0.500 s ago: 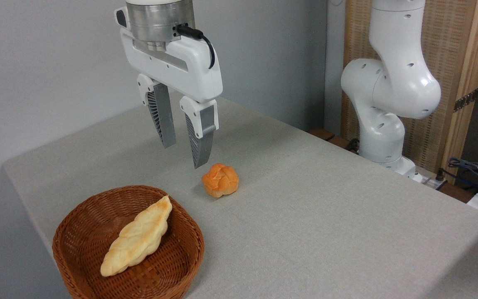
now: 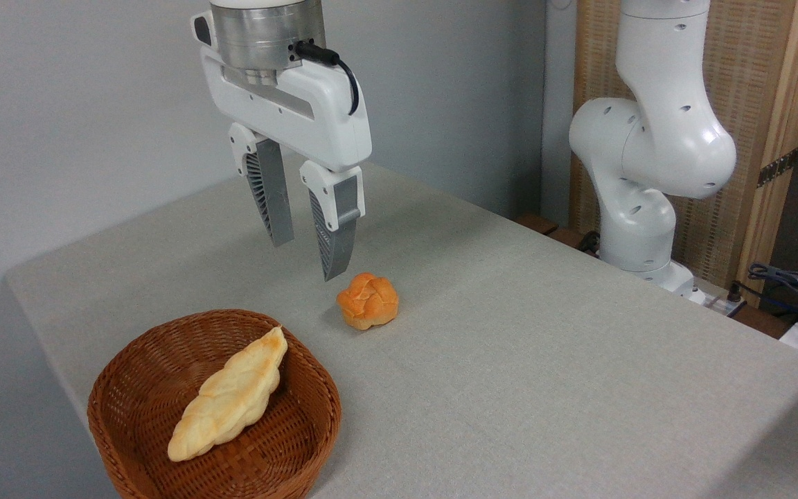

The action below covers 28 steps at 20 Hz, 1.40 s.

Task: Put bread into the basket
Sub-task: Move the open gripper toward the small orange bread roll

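Above the table (image 2: 510, 360), the gripper (image 2: 305, 251) hangs empty, jaws parted, left of the bread (image 2: 367, 300); the basket (image 2: 156, 367) is nearby. Risk: uncorrected descent clips and rolls the bun.

The small round knotted bun (image 2: 368, 300) is orange-golden with a segmented top. The round woven wicker basket (image 2: 129, 374) is reddish-brown. The long braided loaf (image 2: 229, 395) is pale yellow. The tablecloth (image 2: 544, 360) is plain grey-beige.
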Each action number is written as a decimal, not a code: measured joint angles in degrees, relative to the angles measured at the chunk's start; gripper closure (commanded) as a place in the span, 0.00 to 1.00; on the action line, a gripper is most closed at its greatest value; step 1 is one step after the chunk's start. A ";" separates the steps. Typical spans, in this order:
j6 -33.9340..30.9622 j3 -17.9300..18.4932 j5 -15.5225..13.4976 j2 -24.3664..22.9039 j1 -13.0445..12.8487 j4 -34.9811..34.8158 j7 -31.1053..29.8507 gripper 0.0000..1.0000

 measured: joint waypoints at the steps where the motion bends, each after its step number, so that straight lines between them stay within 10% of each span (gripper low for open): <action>1: 0.00 0.00 0.00 0.00 0.00 0.00 0.00 0.00; 21: 0.20 -0.38 -0.04 -2.03 -0.87 -3.25 0.00 0.00; 28: 4.93 -0.61 -0.07 -5.83 -7.15 -12.43 0.00 0.00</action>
